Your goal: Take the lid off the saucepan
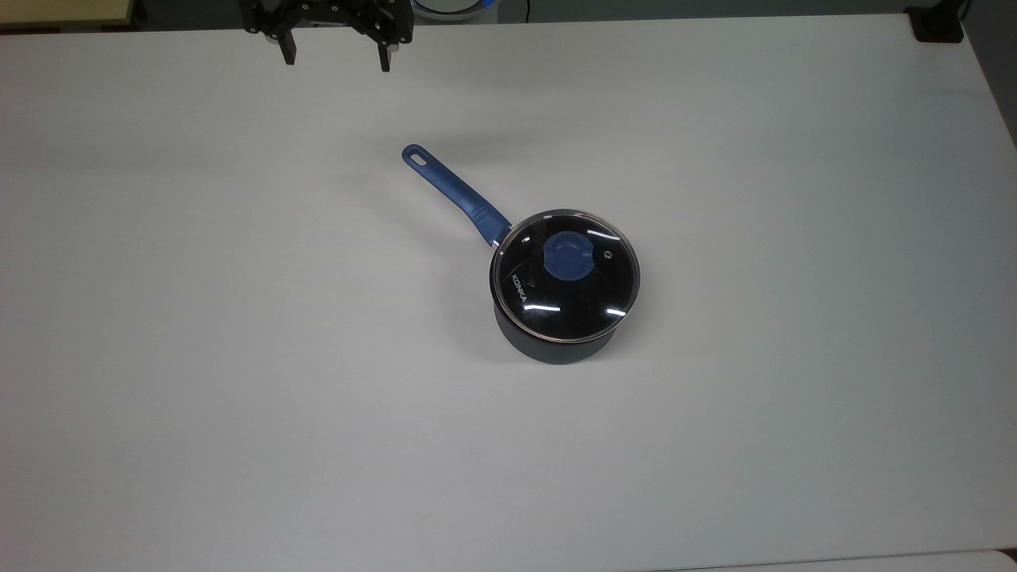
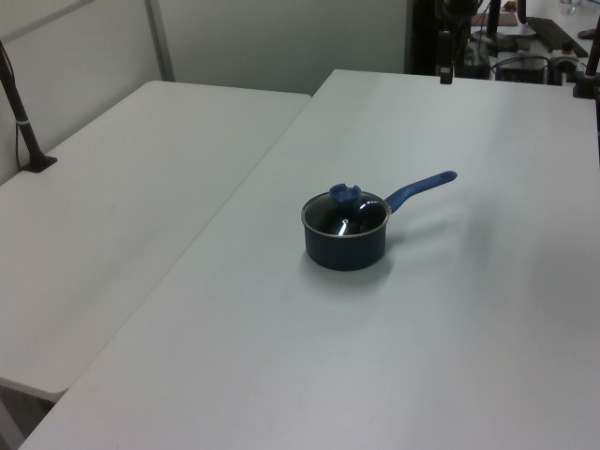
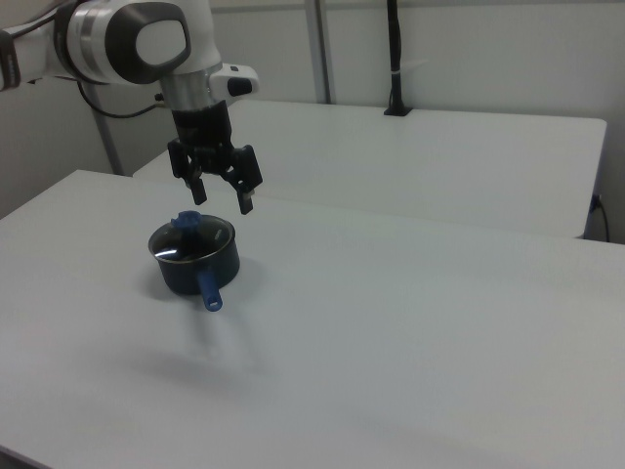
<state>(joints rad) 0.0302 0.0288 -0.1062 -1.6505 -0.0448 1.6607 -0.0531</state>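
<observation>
The saucepan (image 1: 556,348) stands near the middle of the white table (image 1: 238,357), dark navy outside, its long blue handle (image 1: 457,191) pointing toward the top view's upper left. The glass lid (image 1: 566,306) sits flat on its rim, with a blue knob (image 1: 566,257) at centre and white KONKA lettering. My gripper (image 1: 337,62) hangs open and empty at the table's far edge, well apart from the pan. In the right view the gripper (image 3: 222,200) hovers in the air above the saucepan (image 3: 200,269) and its lid (image 3: 192,244). The left view shows the saucepan (image 2: 345,248) with the lid (image 2: 344,217) on.
A second white table (image 2: 141,187) adjoins on the left view's left, with a black clamped post (image 2: 23,122). A black clamp (image 1: 937,24) sits at the top view's upper right corner. Open tabletop surrounds the pan on all sides.
</observation>
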